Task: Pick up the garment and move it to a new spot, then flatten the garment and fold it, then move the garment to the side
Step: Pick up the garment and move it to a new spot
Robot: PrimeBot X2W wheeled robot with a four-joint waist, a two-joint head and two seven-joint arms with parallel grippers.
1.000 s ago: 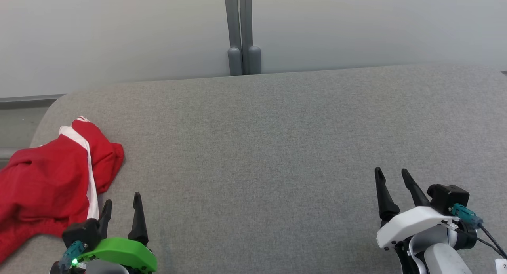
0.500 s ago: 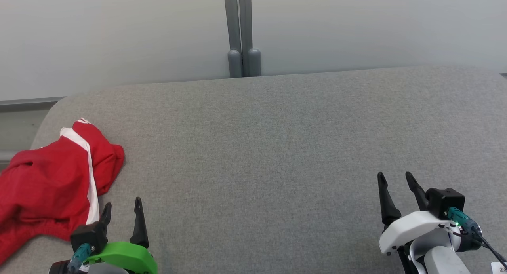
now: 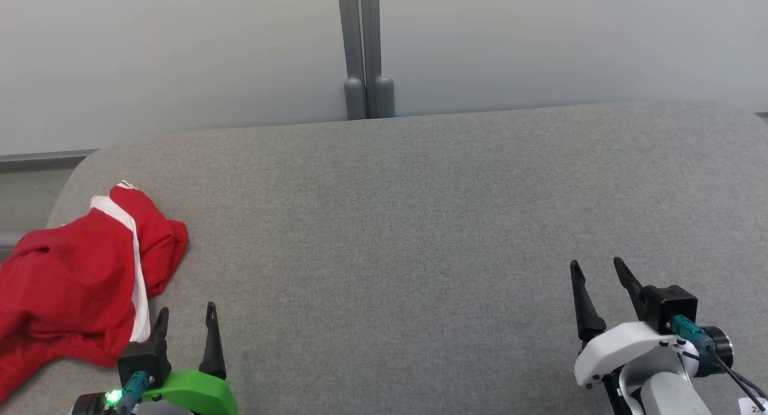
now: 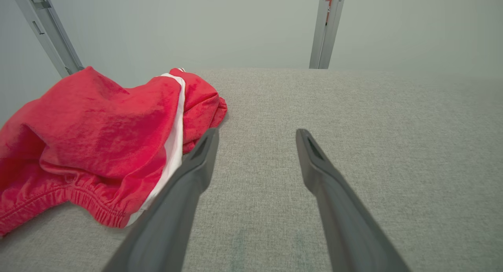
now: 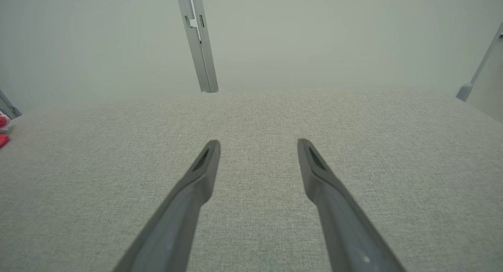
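Note:
The garment (image 3: 72,277) is a crumpled red piece with a white side stripe, lying at the left end of the grey cushioned surface (image 3: 390,223). In the left wrist view the garment (image 4: 98,138) bunches to the left, its elastic hem nearest me. My left gripper (image 3: 186,310) stands open just right of the garment's stripe, holding nothing; its left finger (image 4: 196,162) lies close beside the cloth. Far to the right my right gripper (image 3: 595,263) is open over bare fabric, with nothing between its fingers (image 5: 204,166).
A pale wall with a grey vertical post (image 3: 360,49) runs behind the cushion. The cushion's rounded left corner (image 3: 78,163) lies just beyond the garment. A second slanted post (image 5: 477,67) shows at the far right of the right wrist view.
Both grippers have drawn back a little toward the bottom of the head view. The garment lies as before, and both grippers stay open.

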